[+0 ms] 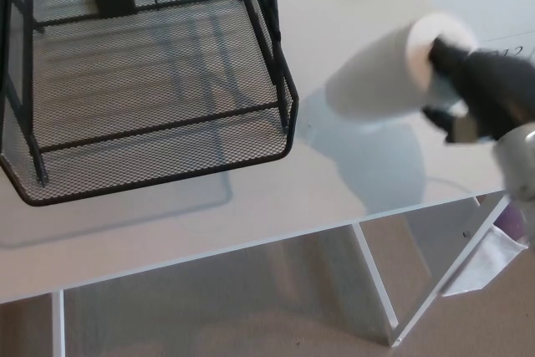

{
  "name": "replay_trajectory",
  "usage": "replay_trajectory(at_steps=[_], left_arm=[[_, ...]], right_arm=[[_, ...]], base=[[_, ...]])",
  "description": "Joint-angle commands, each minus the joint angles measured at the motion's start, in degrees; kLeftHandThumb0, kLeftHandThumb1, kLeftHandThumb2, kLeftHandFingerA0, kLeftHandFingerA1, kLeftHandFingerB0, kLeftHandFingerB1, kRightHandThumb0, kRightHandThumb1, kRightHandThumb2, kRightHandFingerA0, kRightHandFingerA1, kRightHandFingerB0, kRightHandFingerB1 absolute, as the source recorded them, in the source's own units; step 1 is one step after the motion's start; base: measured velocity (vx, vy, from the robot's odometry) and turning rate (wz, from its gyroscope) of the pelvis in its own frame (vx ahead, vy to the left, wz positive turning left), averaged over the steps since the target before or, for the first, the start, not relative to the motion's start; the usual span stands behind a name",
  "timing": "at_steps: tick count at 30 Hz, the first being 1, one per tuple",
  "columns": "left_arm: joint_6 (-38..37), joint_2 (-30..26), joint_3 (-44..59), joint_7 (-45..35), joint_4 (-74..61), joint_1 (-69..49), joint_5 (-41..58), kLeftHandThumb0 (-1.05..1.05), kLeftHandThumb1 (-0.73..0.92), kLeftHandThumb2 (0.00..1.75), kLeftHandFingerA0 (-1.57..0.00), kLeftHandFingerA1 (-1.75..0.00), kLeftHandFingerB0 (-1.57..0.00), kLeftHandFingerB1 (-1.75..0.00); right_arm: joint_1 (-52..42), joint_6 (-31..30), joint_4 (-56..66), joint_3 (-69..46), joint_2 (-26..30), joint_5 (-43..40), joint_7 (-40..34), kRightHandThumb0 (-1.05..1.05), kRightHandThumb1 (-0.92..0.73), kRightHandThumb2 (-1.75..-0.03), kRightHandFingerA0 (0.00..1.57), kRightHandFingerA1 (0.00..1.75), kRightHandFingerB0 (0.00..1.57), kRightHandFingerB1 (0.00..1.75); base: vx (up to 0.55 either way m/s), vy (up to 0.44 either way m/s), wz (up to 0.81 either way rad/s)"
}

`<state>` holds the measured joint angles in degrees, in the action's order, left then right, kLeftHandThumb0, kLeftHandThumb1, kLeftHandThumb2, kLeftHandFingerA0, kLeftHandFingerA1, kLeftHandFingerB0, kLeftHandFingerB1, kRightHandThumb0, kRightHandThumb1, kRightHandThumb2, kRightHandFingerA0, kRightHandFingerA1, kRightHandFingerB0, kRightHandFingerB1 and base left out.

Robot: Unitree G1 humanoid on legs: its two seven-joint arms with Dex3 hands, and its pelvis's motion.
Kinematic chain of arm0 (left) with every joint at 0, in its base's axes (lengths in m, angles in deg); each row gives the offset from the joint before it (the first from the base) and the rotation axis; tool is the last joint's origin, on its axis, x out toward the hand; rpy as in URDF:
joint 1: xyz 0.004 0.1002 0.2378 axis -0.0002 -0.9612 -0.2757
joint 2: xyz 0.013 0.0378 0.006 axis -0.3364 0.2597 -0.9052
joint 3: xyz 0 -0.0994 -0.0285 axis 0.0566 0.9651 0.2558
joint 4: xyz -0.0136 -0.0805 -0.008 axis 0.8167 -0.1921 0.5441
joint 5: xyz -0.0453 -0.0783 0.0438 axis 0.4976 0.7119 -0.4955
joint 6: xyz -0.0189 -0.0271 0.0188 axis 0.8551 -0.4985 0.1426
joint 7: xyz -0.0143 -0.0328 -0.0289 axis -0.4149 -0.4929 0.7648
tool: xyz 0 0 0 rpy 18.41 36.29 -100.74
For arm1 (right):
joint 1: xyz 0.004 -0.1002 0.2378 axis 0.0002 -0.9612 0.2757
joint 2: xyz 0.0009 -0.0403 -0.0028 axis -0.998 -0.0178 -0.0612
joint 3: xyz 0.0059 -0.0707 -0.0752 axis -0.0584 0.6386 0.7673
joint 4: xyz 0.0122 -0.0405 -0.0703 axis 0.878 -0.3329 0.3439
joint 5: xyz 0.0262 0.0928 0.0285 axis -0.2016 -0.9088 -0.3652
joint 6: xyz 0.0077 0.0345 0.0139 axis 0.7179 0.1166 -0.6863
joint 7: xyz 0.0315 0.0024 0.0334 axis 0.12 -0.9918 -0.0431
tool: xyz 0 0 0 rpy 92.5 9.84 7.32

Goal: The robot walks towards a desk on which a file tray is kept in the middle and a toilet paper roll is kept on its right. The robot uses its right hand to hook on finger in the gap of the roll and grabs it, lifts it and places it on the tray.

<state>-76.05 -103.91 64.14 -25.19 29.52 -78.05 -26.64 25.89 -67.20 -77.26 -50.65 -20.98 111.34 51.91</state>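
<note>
White desk | my right hand grasping roll by one hooked finger, tilted | could slide off | tray rim may snag

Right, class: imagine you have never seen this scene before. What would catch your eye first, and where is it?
First, the white toilet paper roll, lifted off the white desk at right, tilted sideways with one finger of the robot's black right hand hooked into its core. Next, the large black wire-mesh file tray filling the upper left, with nothing lying on its lower shelf.
</note>
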Motion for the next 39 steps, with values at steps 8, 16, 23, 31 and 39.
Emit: replay_trajectory(at_steps=[8,16,23,31,39], left_arm=[[-1.45,-0.83,1.05,-1.45,0.42,0.33,0.15,-0.69,0.82,0.76,-0.45,-0.52,-0.32,-0.43],[-1.92,0.68,-0.04,0.57,1.37,0.03,-1.19,-0.66,0.92,0.67,-0.51,-0.50,-0.42,-0.41],[-2.22,1.57,0.21,0.37,1.50,0.01,-0.74,-0.65,0.91,0.68,-0.53,-0.53,-0.44,-0.44],[-1.29,2.25,0.15,0.49,-0.64,-0.34,-0.54,-0.67,0.92,0.68,-0.49,-0.53,-0.39,-0.42],[-2.08,3.79,-0.83,1.30,0.47,0.47,-1.23,-0.66,0.92,0.68,-0.47,-0.48,-0.39,-0.40]], right_arm=[[5.62,1.06,9.30,-5.31,10.61,-6.67,10.79,-0.25,-0.66,-0.64,0.86,1.63,0.84,0.74],[16.42,-1.69,14.47,-4.46,11.49,-10.23,20.52,-0.26,-0.72,-0.84,0.88,1.67,0.81,1.14],[30.15,-5.12,13.83,-0.61,5.14,-9.28,23.12,-0.26,-0.69,-0.88,0.87,1.62,0.81,1.19],[46.27,-9.25,5.18,5.77,-2.51,-8.92,30.56,-0.25,-0.67,-0.87,0.83,1.60,0.81,1.15],[53.90,-6.59,-5.71,11.51,-10.46,-12.07,37.82,-0.40,-0.51,-0.91,0.92,1.23,0.79,0.86]], base=[[0.00,0.000,0.00],[0.00,0.000,0.00],[0.00,0.000,0.00],[0.00,0.000,0.00],[0.00,0.000,0.00]])
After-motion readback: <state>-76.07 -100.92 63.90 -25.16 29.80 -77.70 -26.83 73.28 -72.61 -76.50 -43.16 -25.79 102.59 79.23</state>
